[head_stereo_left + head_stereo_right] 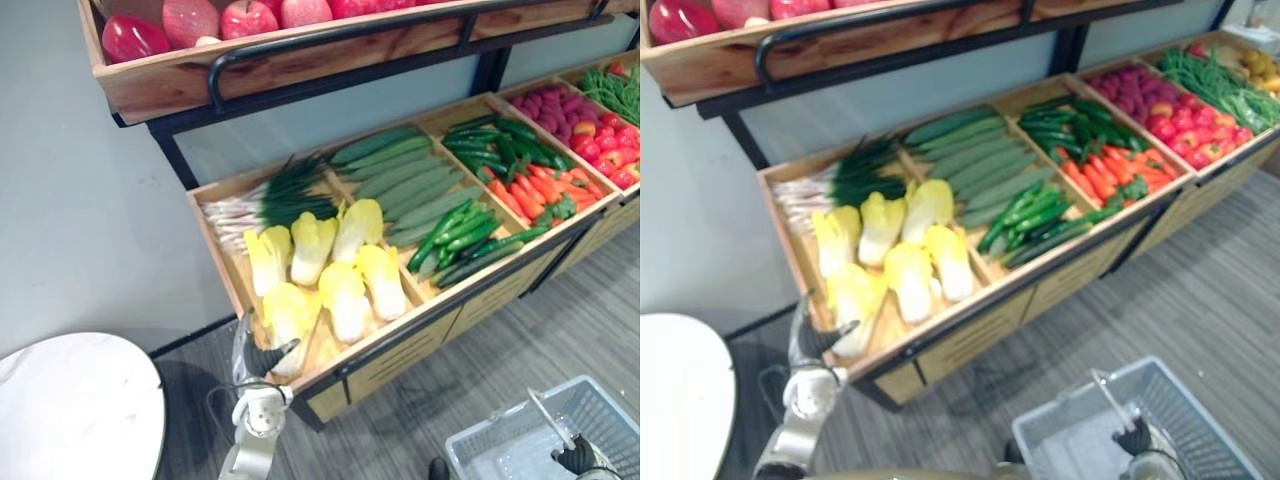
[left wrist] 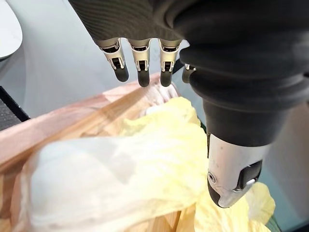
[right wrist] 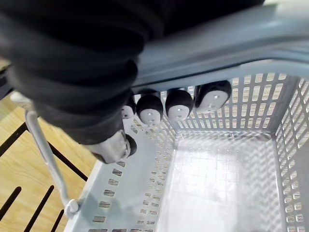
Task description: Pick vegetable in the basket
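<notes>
Several yellow napa cabbages lie in the left wooden compartment of the stand; the nearest cabbage [image 1: 288,312] [image 2: 145,164] sits at the front corner. My left hand [image 1: 262,358] [image 1: 818,342] is at that corner, open, its fingers [image 2: 140,67] straight above the cabbage's leaves and its thumb [image 2: 231,174] apart beside them. The grey plastic basket [image 1: 470,445] [image 1: 1040,425] hangs at the lower right and holds nothing. My right hand [image 1: 578,457] [image 1: 1135,438] is shut on the basket's handle [image 3: 217,43], its fingers [image 3: 178,104] curled round the bar.
Spring onions [image 1: 270,200] lie behind the cabbages; cucumbers [image 1: 400,175], green chillies [image 1: 465,235] and carrots [image 1: 530,190] fill the compartments to the right. An upper shelf with red apples [image 1: 240,18] overhangs the stand. A white round table [image 1: 75,405] stands at the lower left.
</notes>
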`<state>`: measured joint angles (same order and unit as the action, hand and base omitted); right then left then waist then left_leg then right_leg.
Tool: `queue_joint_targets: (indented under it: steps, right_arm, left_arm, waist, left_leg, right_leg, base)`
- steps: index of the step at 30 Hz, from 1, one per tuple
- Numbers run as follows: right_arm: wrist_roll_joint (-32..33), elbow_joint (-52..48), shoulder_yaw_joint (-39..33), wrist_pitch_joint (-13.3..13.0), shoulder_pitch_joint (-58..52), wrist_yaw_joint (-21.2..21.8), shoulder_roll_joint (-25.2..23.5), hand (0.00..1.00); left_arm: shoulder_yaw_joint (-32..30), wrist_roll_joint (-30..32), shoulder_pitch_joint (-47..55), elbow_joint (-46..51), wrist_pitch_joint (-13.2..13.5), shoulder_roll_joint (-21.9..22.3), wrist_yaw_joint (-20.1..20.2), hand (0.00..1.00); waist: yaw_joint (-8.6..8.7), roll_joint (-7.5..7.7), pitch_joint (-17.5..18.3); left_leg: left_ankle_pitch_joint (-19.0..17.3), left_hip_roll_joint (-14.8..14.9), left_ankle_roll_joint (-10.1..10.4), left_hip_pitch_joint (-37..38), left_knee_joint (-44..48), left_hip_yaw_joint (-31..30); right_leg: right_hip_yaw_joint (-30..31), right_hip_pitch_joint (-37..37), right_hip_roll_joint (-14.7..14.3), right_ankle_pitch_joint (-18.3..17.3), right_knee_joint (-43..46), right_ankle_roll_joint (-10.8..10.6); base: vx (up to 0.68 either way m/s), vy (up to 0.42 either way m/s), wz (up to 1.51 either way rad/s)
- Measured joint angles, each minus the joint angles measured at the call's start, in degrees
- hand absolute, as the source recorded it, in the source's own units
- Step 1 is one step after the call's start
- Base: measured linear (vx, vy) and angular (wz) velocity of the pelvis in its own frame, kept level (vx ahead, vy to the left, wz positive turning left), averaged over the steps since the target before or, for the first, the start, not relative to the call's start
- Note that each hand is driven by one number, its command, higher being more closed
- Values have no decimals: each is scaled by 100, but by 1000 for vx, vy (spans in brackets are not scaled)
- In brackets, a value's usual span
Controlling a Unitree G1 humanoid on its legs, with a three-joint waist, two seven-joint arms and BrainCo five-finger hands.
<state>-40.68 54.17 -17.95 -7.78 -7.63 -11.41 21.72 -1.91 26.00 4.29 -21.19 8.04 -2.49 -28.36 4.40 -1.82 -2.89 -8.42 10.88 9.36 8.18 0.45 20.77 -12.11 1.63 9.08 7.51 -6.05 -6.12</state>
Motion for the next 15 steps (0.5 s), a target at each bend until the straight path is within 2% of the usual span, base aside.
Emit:
queue_joint_targets:
  steps: [11,15]
  right_arm:
    - [0,1,6,6,-32,-53,0,100]
    - [0,-3,10,4,-19,-63,0,100]
  left_arm:
    - [178,-18,-19,-214,-3,3,8,0]
    - [214,-33,-14,-314,-101,2,17,0]
  waist:
    - [13,-25,-18]
    - [8,-35,-24]
  left_leg:
    - [-21,0,5,6,1,71]
    - [-46,7,13,-7,6,126]
  right_leg:
    - [65,31,-12,3,0,-5]
    - [131,88,-30,3,0,-5]
  base:
    - [-1,-5,-2]
    - [-18,-30,-8]
